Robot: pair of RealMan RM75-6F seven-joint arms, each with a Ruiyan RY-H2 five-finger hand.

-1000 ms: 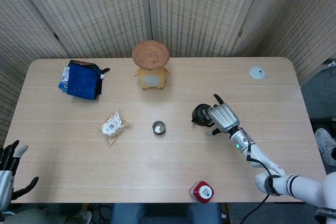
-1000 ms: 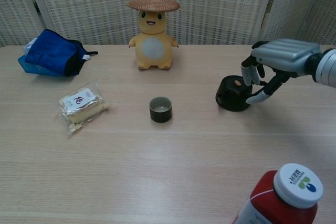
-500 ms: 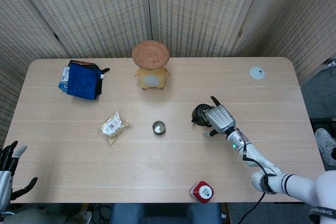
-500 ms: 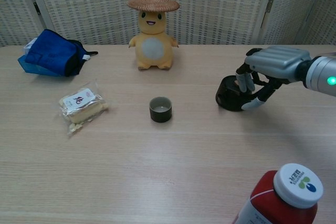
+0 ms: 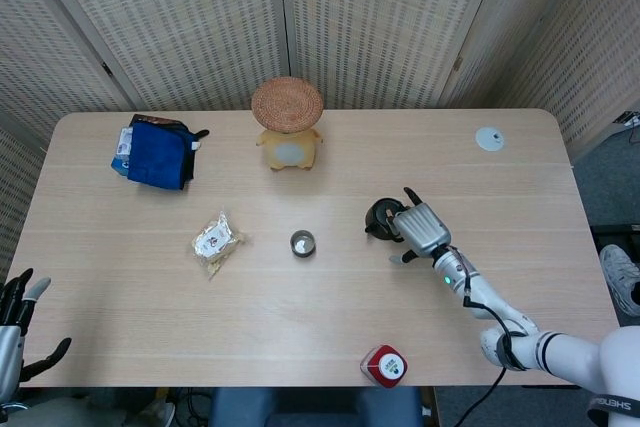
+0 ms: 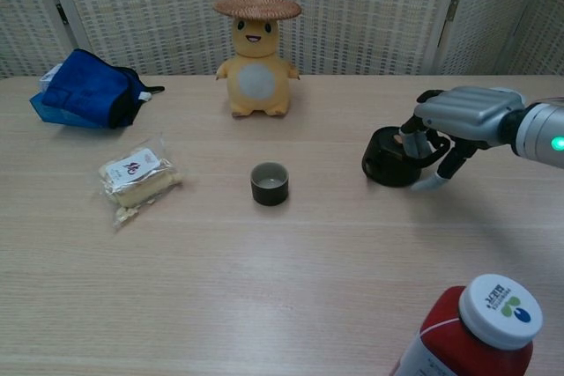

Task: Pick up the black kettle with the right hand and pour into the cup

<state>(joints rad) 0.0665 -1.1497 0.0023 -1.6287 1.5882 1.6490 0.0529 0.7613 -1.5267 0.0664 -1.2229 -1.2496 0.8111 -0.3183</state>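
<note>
Chest view shows your right hand (image 6: 454,121) curled around the black kettle (image 6: 389,157), firm grip uncertain; kettle sits on the tabletop (image 6: 264,288), right of the cup (image 6: 270,183). Lifting, pouring remain.

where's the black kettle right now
In the chest view the black kettle stands on the table's right side, right of the cup, with the right hand at it.
</note>
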